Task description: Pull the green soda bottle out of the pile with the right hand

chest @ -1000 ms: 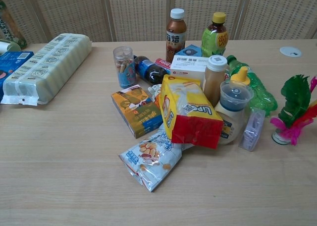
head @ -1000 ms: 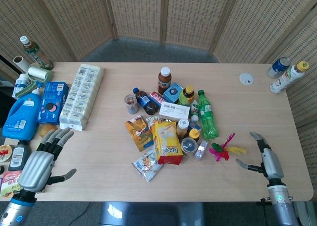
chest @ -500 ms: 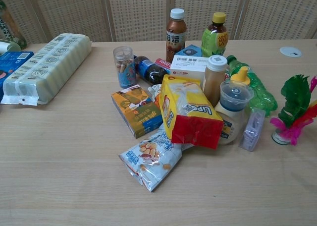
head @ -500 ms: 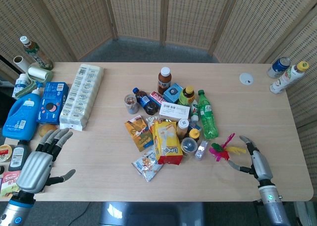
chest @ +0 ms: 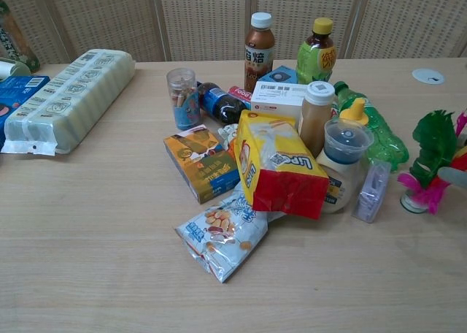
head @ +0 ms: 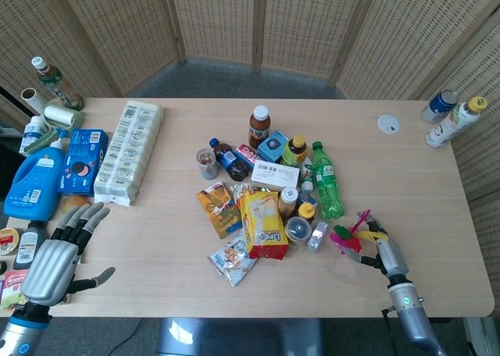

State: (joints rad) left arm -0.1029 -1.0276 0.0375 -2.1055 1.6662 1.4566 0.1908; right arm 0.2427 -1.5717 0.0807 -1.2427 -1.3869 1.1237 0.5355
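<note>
The green soda bottle (head: pixel 326 181) lies on its side at the right edge of the pile, cap pointing away from me; in the chest view the green soda bottle (chest: pixel 372 128) shows behind a mustard bottle and a lidded cup. My right hand (head: pixel 381 250) is open near the table's front right, just right of the feather toy (head: pixel 349 235) and below the bottle; only a fingertip (chest: pixel 452 175) shows in the chest view. My left hand (head: pixel 58 254) is open with fingers spread at the front left edge, far from the pile.
The pile holds a yellow snack bag (head: pixel 263 223), an orange box (head: pixel 219 208), a brown drink bottle (head: pixel 259 126), a white carton (head: pixel 273 174) and a cola bottle (head: pixel 229 159). A long white plastic-wrapped pack and blue detergent (head: pixel 35 176) lie left. Two bottles (head: pixel 451 118) stand far right.
My right hand has slid left and slightly toward the pile, now reaching the feather toy. The left hand has barely moved. The pile has not moved.
</note>
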